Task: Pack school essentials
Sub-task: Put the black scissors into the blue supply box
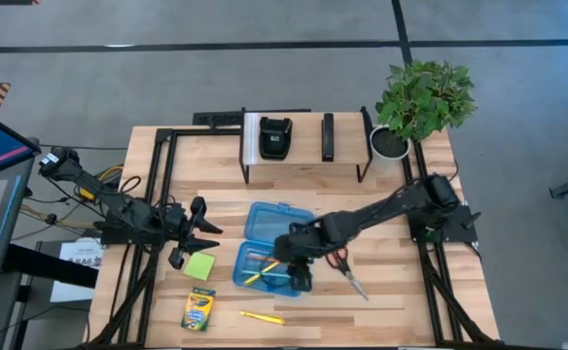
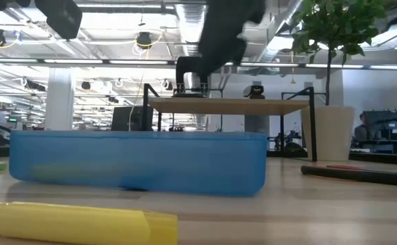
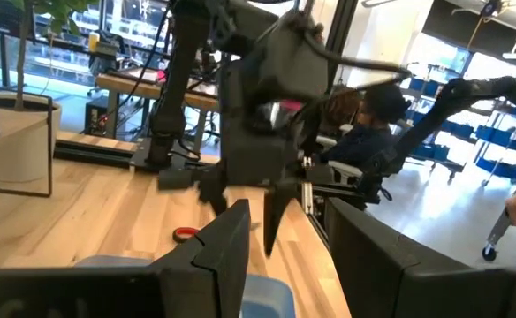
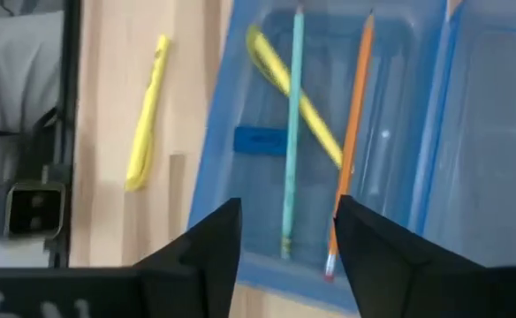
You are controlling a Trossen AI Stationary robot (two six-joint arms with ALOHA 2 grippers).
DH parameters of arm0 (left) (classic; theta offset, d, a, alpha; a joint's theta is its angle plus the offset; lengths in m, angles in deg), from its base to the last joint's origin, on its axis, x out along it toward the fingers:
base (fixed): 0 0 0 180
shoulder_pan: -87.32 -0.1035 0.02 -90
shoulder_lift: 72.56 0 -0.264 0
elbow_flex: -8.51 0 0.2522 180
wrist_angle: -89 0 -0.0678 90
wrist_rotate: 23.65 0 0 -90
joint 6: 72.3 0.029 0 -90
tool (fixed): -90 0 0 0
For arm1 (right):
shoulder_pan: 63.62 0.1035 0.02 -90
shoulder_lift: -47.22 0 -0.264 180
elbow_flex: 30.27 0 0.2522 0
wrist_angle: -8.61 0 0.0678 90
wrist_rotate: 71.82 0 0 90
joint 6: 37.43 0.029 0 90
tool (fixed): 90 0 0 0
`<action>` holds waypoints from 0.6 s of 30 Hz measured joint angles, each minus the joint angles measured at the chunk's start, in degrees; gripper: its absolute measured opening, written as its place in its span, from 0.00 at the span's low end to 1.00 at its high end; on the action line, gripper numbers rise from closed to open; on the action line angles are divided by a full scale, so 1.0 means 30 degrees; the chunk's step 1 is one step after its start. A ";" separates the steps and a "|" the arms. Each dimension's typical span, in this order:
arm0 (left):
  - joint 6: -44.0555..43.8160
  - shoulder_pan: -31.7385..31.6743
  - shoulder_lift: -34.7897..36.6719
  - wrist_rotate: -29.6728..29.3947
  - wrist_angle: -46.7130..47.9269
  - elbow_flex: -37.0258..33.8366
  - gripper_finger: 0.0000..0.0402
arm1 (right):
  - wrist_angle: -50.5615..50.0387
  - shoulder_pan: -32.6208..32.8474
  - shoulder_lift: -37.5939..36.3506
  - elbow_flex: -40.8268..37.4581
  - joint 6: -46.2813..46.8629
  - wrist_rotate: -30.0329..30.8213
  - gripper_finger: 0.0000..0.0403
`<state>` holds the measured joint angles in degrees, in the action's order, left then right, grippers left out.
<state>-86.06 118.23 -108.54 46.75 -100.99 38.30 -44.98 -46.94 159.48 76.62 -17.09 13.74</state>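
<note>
The translucent blue case [image 1: 276,226] lies open at mid-table. In its tray, the right wrist view shows a teal pencil [image 4: 291,132], an orange pencil [image 4: 353,132], a yellow highlighter [image 4: 293,97] and a blue eraser [image 4: 260,140]. My right gripper [image 4: 284,231] hovers open above the tray's right end. Another yellow highlighter [image 1: 262,317] lies in front of the case; the crayon box [image 1: 197,309] and green sticky-note pad [image 1: 200,264] lie on the table left of the case. The red-handled scissors [image 1: 347,270] lie to its right. My left gripper [image 1: 204,231] is open, just left of the case.
A black metal rack [image 1: 303,146] with black devices stands at the far edge, and a potted plant [image 1: 420,102] at the far right corner. Black frame rails [image 1: 158,194] run along both table sides. People show in the room behind.
</note>
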 joint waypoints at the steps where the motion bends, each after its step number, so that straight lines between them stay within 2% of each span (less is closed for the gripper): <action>1: 0.0001 0.0000 0.0000 0.0042 0.0003 0.0000 0.34 | 0.0086 0.0225 -0.0411 -0.0327 -0.0113 0.0301 0.48; 6: 0.0143 0.0000 0.0000 -0.0199 0.0022 0.0000 0.34 | 0.1522 0.1025 -0.2408 -0.3206 0.0638 0.1032 0.44; 13: -0.0322 0.0000 0.0000 -0.0203 0.0093 0.0000 0.34 | 0.3751 0.1889 -0.5502 -0.9010 0.4162 0.2735 0.44; 18: -0.0234 0.0000 0.0000 -0.0210 -0.0090 0.0000 0.34 | 0.3527 0.2518 -0.6507 -1.1459 0.6862 0.4639 0.44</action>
<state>-86.76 118.23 -108.54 46.12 -101.26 38.30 -34.40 -39.39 139.96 42.24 3.49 27.66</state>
